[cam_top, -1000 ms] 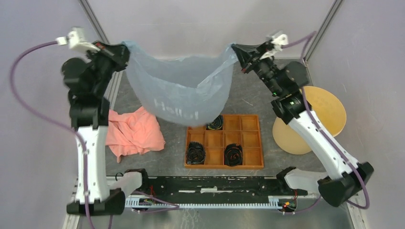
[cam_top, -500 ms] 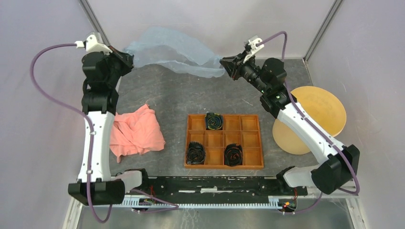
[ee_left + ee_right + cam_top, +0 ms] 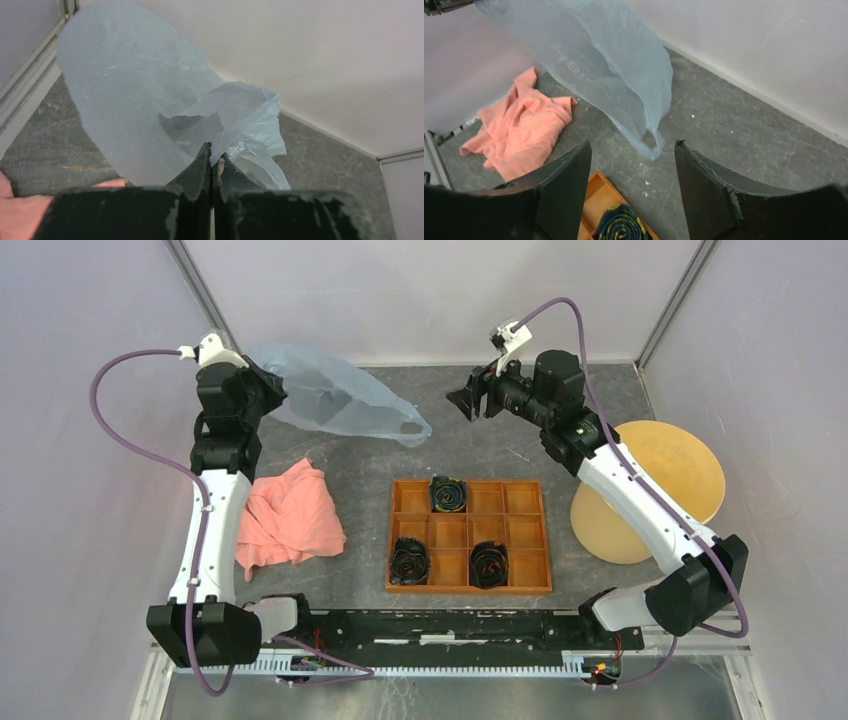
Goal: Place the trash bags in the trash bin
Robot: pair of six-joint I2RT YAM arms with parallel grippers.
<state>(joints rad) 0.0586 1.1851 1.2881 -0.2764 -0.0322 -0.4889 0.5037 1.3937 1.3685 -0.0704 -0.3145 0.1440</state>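
Currently on the table, item by item:

- Left gripper: far left corner, jaws pressed together with a fold of film pinched between the fingertips.
- Trash bag: pale blue, translucent, hanging from that pinch and trailing rightward over the far side of the table. Its loose end lies between the two grippers. Whether the end touches the surface cannot be told. It is outside the bin and well apart from it.
- Right gripper: far centre-right, jaws spread wide, nothing between them. In the right wrist view the bag's tip sits just ahead of the gap, apart from both fingers.
- Trash bin: yellow-tan, at the right edge, partly behind the right arm.
- Pink cloth: crumpled, left side, beside the left arm.
- Orange tray: centre, compartmented, with three dark rolled items in separate cells.
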